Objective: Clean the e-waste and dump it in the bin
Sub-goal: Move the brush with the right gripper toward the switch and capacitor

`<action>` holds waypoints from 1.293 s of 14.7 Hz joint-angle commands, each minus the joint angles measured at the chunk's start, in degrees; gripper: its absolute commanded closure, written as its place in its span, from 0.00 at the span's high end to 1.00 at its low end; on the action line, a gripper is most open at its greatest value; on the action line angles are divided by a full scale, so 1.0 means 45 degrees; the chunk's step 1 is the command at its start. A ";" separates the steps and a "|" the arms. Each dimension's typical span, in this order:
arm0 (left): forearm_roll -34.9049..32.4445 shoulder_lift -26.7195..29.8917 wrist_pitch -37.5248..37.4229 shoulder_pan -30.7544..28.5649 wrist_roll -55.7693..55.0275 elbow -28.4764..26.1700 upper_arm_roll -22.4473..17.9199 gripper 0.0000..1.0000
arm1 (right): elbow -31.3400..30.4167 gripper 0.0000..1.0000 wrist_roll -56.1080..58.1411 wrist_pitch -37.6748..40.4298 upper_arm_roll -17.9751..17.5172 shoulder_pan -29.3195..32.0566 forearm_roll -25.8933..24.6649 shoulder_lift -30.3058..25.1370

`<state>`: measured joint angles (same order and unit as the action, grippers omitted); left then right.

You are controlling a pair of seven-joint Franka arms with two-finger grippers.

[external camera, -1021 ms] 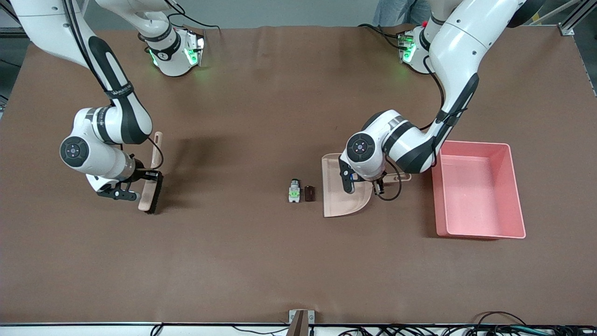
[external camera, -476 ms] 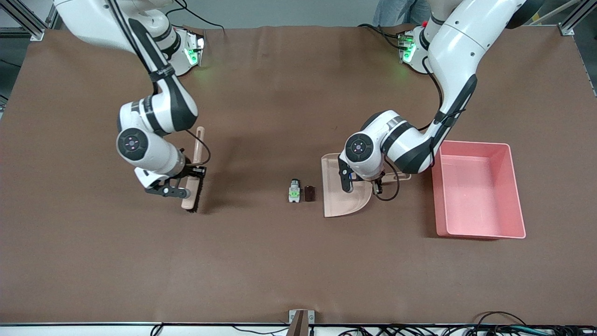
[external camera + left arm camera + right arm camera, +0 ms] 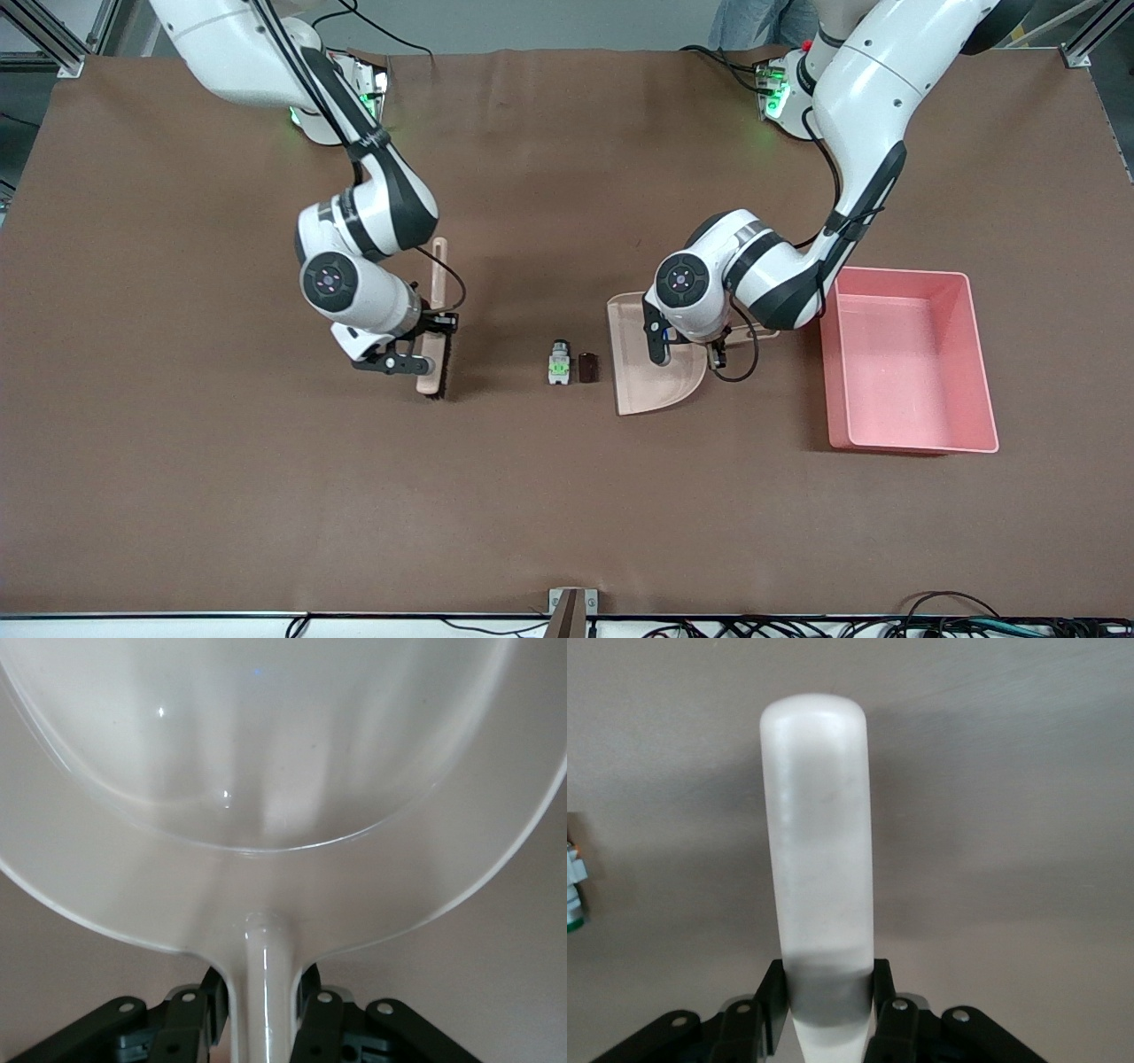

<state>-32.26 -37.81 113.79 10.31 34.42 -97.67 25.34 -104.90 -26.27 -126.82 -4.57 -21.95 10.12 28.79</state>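
**A:** Where was the e-waste?

**B:** Two pieces on the brown worktop (image 3: 532, 514), side by side mid-table. White-grey component with the green patch (image 3: 558, 362) sat toward the right arm's end, dark brown block (image 3: 587, 367) just beside it toward the left arm's end. Neither touched a tool. Edge of the component also showed in the right wrist view (image 3: 574, 890).

**A:** Dustpan?

**B:** Beige dustpan (image 3: 642, 377) lay flat on the worktop, open edge facing the brown block, near it but apart. Handle pointed toward the bin.

**A:** Bin?

**B:** Pink bin (image 3: 908, 359) stood toward the left arm's end, past the dustpan handle, open top up. I saw nothing inside it.

**A:** Left gripper?

**B:** Left gripper (image 3: 718, 347) was down at the dustpan handle. In the left wrist view the fingers (image 3: 199, 1014) were pinching the handle stem from both sides, with the pan (image 3: 266, 815) filling the frame in front of them.

**A:** Right gripper?

**B:** Right gripper (image 3: 431, 347) held the beige brush (image 3: 435, 328), fingers (image 3: 775, 997) clamped on its handle. The brush lay lengthwise, black bristles (image 3: 443, 377) facing the e-waste, toward the right arm's end from the component, well apart from it. Handle tip pointed toward the robot bases. Couldn't tell whether the bristles touched the worktop.
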 commanded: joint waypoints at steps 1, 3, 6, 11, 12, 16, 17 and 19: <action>-0.0252 0.0022 0.0085 -0.0026 0.0163 0.0025 0.0052 0.13 | 0.1297 0.00 -0.1151 0.0175 0.0117 -0.0705 0.0192 0.1001; -0.0252 0.0022 0.0046 -0.0006 0.0163 0.0025 0.0052 0.06 | 0.1806 0.00 -0.1311 0.0059 0.0117 -0.0980 0.0231 0.1529; -0.0369 0.0022 -0.0071 0.0169 0.0163 0.0025 0.0032 0.02 | 0.1945 0.00 -0.1564 -0.0332 0.0117 -0.1254 0.0328 0.1765; -0.0643 0.0003 -0.0091 0.0169 0.0202 0.0025 0.0032 0.01 | 0.2003 0.00 -0.1702 -0.0975 0.0117 -0.1800 0.1227 0.2077; -0.0643 0.0003 -0.0091 0.0169 0.0202 0.0045 0.0032 0.01 | 0.2119 0.00 -0.1818 -0.1016 0.0117 -0.1956 0.1285 0.2156; -0.0975 -0.0134 -0.0423 0.0189 0.0202 0.0142 0.0032 0.00 | 0.2745 0.00 -0.2405 -0.1016 0.0117 -0.2405 0.1247 0.2468; -0.0975 -0.0134 -0.0423 0.0189 0.0202 0.0143 0.0032 0.00 | 0.2765 0.00 -0.2308 -0.1016 0.0117 -0.2523 0.1150 0.2488; -0.0975 -0.0134 -0.0423 0.0189 0.0202 0.0143 0.0032 0.00 | 0.2939 0.00 -0.2229 -0.0997 0.0117 -0.2602 0.1188 0.2566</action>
<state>-35.04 -37.82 113.04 11.05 34.71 -97.68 25.36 -93.64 -36.03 -131.58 -4.54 -32.83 14.70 39.35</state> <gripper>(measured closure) 0.661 0.577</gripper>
